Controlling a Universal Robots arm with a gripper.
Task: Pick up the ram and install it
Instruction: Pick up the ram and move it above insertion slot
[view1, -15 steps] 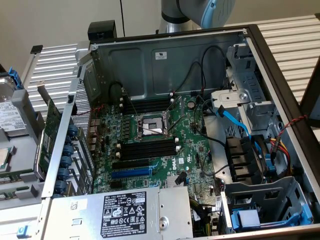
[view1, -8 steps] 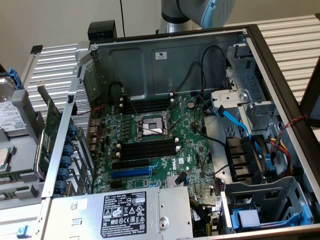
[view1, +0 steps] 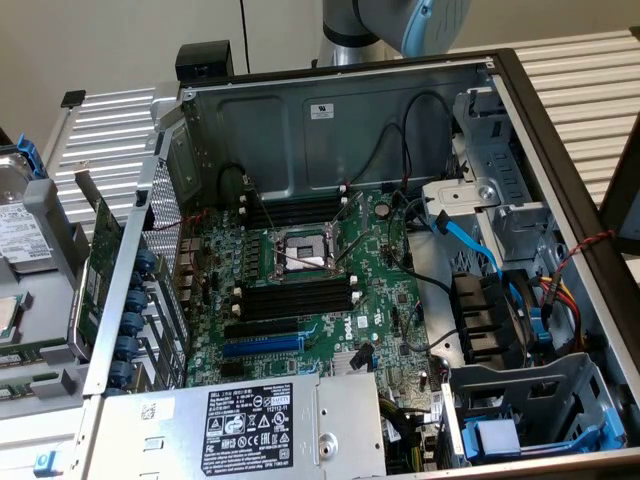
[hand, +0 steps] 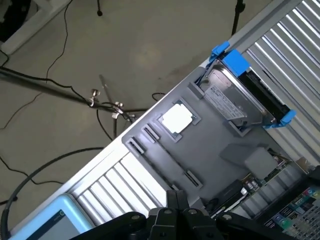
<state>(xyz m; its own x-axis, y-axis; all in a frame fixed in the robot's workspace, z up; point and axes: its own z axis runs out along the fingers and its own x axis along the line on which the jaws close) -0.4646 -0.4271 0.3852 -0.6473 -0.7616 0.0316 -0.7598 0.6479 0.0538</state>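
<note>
The claw (hand: 177, 197) is hanging over the grey tray (hand: 210, 150) with its fingers pressed together and gripping nothing, so no grasp seems to be under way. The tray is sitting on the slatted surface (hand: 125, 185) just beside the open computer case (view1: 330, 110), probably to keep parts within the arm's reach; a hard drive (hand: 235, 95) and a processor (hand: 176, 119) are resting in its moulded pockets. The ram (view1: 30, 352) is, I judge, the thin green strip lying on that tray at the exterior view's left edge, though little of it is showing. The black slots (view1: 295, 297) are standing empty, facing upward for it.
</note>
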